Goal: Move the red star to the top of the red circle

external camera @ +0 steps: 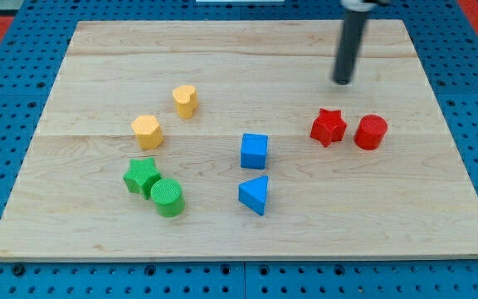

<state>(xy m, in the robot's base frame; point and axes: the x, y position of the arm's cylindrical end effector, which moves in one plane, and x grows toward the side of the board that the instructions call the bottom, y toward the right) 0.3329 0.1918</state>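
Note:
The red star (329, 126) lies on the wooden board at the view's right, just left of the red circle (371, 132), with a small gap between them. My tip (342, 81) stands above the red star toward the view's top, a short way off and touching no block. The dark rod rises from it to the view's top edge.
A blue cube (254, 150) and a blue triangle (255, 194) lie in the middle. A yellow heart (185, 100) and a yellow hexagon (147, 130) lie at the left, with a green star (140, 176) and a green circle (168, 198) below them. The wooden board (239, 50) sits on a blue pegboard.

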